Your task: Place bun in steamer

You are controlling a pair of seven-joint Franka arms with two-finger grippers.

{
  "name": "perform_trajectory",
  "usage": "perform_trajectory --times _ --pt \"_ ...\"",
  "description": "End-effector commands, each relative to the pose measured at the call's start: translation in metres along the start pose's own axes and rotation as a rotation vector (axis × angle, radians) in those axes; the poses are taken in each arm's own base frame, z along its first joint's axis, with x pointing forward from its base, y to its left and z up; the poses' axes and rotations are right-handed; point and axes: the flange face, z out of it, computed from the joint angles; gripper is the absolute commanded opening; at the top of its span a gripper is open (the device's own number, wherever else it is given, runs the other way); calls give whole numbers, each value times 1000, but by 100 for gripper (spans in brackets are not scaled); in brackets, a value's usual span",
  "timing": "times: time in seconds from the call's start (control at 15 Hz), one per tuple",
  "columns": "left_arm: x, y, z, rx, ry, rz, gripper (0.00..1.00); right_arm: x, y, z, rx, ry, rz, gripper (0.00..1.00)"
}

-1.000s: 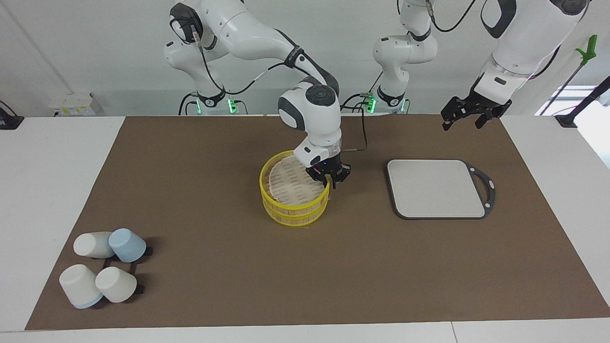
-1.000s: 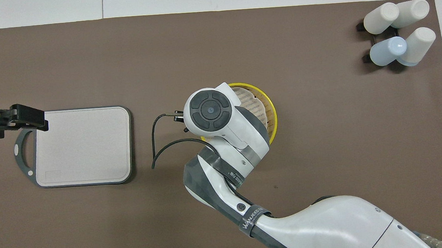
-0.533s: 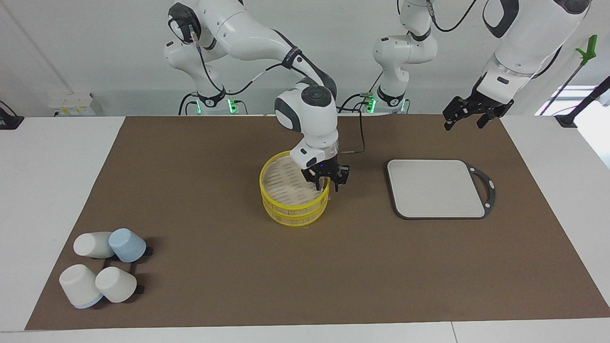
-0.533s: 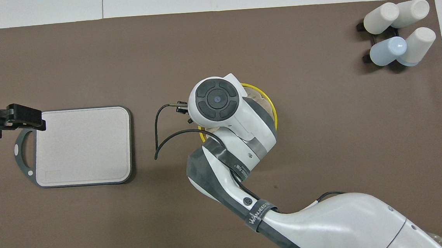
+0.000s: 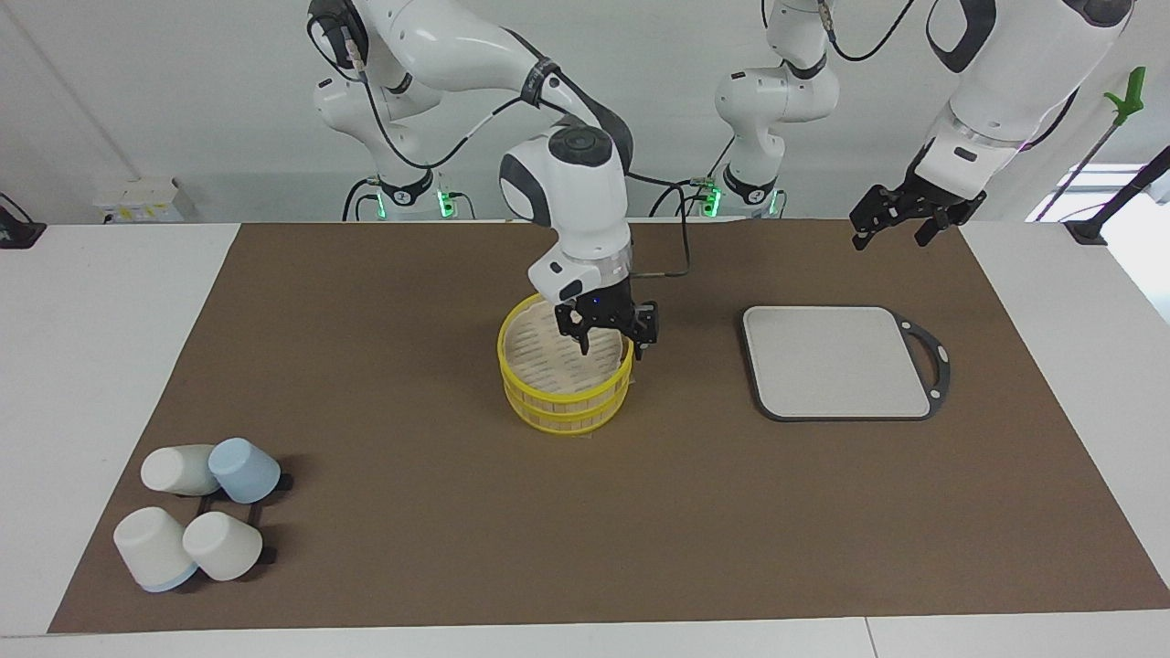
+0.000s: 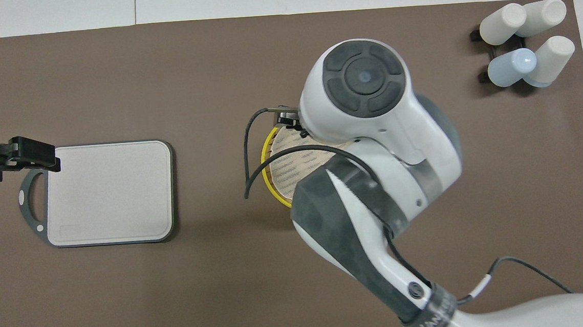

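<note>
- Since a second ago the right pincer (image 5: pixel 610 340) has risen from the steamer's rim and its fingers have spread; the pale woven disc it held tilted there now lies flat inside the basket. The left arm has barely shifted.
- Facing view: the right pincer hangs over the steamer (image 5: pixel 565 395), above the part of its rim toward the left arm's end of the table, fingers wide apart and holding nothing.
- Facing view: the steamer stands near the middle of the brown mat (image 5: pixel 411 384), two yellow-rimmed tiers stacked, a pale liner covering its floor. I cannot make out the bun anywhere in it; the pincer hides part of the inside.
- Facing view: the left pincer (image 5: pixel 891 224) waits in the air, above the mat's edge nearest the robots, toward the left arm's end, fingers open and empty. The grey board (image 5: pixel 836 363) lies flat on the mat below it, farther from the robots.
- Facing view: four cups (image 5: pixel 196 516) sit on a black rack at the mat's corner farthest from the robots, at the right arm's end.
- Overhead view: the right arm's wrist covers most of the steamer (image 6: pixel 266 157); only a yellow arc and some pale lining show, and the right pincer's fingers are hidden.
- Overhead view: the left pincer (image 6: pixel 50 157) shows over the board's (image 6: pixel 109 194) handle edge.
</note>
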Motion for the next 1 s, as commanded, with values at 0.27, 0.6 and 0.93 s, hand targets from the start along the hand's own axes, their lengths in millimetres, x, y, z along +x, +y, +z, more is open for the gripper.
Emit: perform_trajectory --times 0.27,0.6,0.93 --pt "-2 -4 -6 11 19 9 100 11 207 -99 -88 -144 -186 100" --pt "-2 -2 -6 11 19 13 100 -11 250 -115 -72 -153 -203 100" --pt "-2 -1 -6 11 21 14 100 13 275 -109 -46 -96 -271 100"
